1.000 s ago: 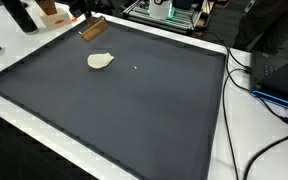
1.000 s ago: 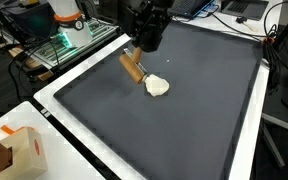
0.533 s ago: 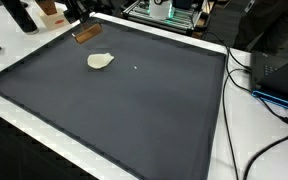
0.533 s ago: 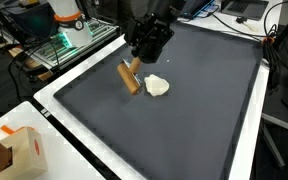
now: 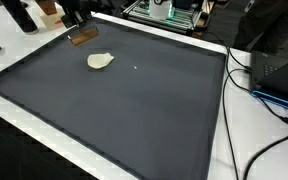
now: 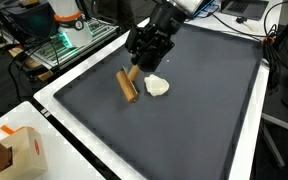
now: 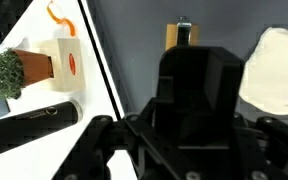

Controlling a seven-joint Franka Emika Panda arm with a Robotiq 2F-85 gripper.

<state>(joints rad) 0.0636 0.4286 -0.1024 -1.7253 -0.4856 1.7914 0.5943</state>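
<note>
Brown wooden stick [image 6: 129, 86] is held slanted above the dark grey mat [image 6: 184, 125] covering the worktop, just beside a pale cream flat lump [image 6: 157, 86]. Black gripper [image 6: 140, 66] sits over the stick's upper end (probably an end hold, clear of the lump). The fingers are clamped.

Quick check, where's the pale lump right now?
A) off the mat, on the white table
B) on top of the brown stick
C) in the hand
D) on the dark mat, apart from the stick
D: in an exterior view the lump lies flat on the mat, with bare mat between it and the stick.
</note>
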